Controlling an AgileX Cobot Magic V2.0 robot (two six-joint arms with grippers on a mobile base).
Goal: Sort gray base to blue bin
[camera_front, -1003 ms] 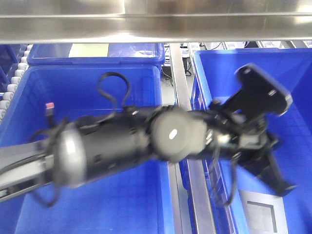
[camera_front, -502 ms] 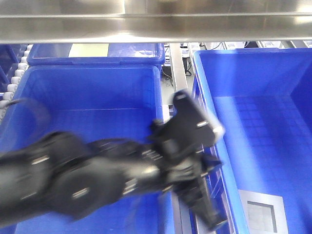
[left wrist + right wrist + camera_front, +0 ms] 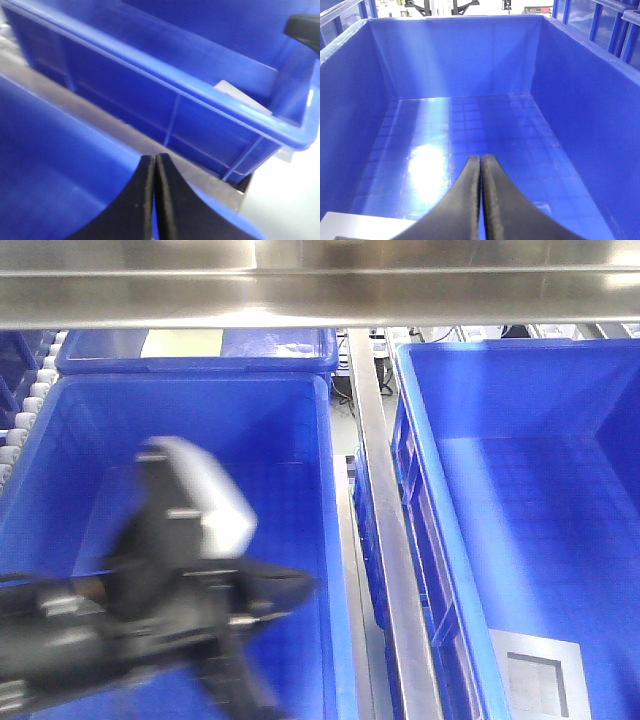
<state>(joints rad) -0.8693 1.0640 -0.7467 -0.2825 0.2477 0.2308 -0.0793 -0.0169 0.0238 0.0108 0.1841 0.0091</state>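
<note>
The gray base (image 3: 535, 680) lies flat on the floor of the right blue bin (image 3: 520, 390), near its front, square recess up. In the right wrist view its pale edge (image 3: 360, 225) shows at the lower left inside the blue bin (image 3: 580, 100). My right gripper (image 3: 481, 157) hangs shut and empty above the bin floor, just right of the base. My left arm (image 3: 150, 620) is a dark blur over the left bin (image 3: 200, 420). My left gripper (image 3: 155, 157) is shut and empty by the left bin's rim, facing the right bin's outer wall (image 3: 125, 100).
A steel rail (image 3: 375, 490) runs between the two bins. A steel shelf edge (image 3: 320, 290) crosses the top of the front view. Another blue crate (image 3: 200, 345) stands behind the left bin, and white rollers (image 3: 25, 410) line the far left.
My left arm has swung from the right bin across the rail to above the left bin. The gray base has stayed where it lies in the right bin.
</note>
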